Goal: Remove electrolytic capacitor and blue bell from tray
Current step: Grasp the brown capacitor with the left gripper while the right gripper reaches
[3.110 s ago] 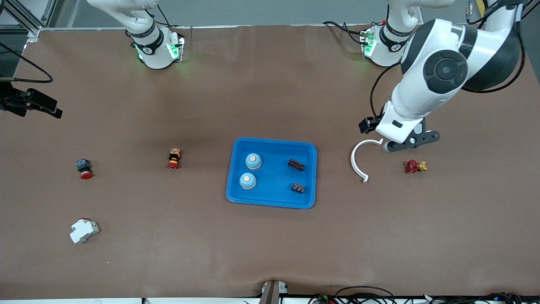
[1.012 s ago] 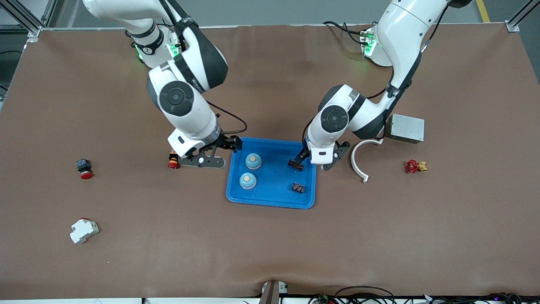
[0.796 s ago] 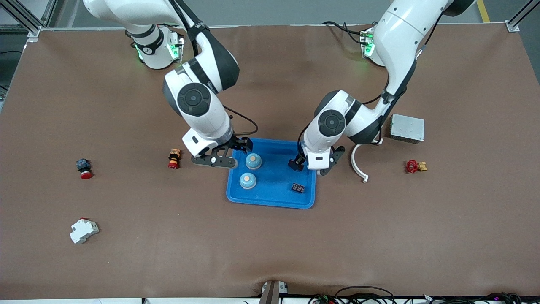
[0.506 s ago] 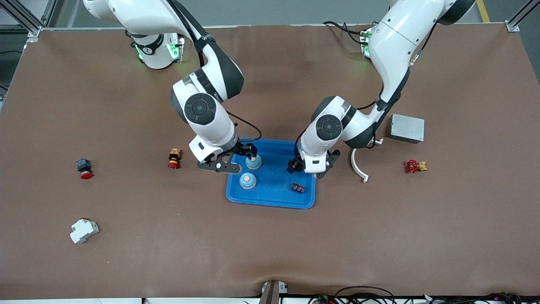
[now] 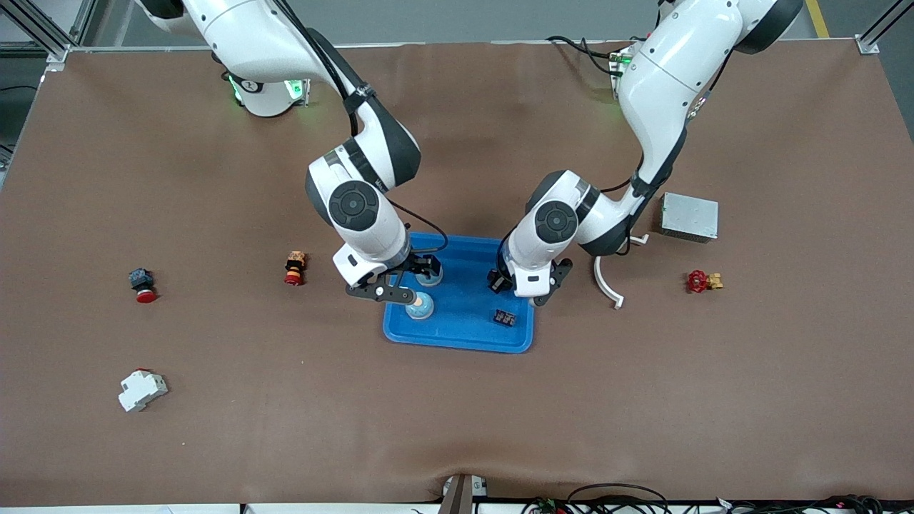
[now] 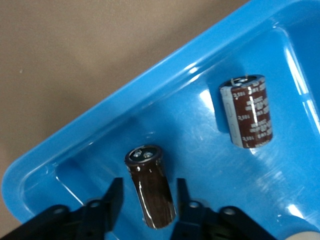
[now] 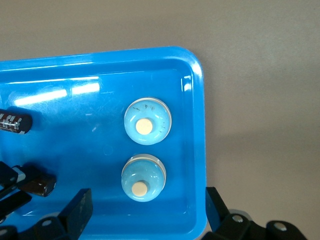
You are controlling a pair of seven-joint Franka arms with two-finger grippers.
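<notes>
Left end effector [image 6: 147,200] fingers flank capacitor [image 6: 150,192]; right end effector [image 7: 147,210] wide open.

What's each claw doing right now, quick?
Left claw: closing on a capacitor.
Right claw: open, over a bell.

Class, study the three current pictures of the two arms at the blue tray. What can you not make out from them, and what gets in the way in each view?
- Front view: the farther bell is mostly hidden by the right gripper.
- Front view: the capacitor between the left gripper's fingers is covered by that arm's wrist.
- Left wrist view: the print on the second capacitor is too small to read.
- Right wrist view: the blue tray is cut off by the picture's edge.
</notes>
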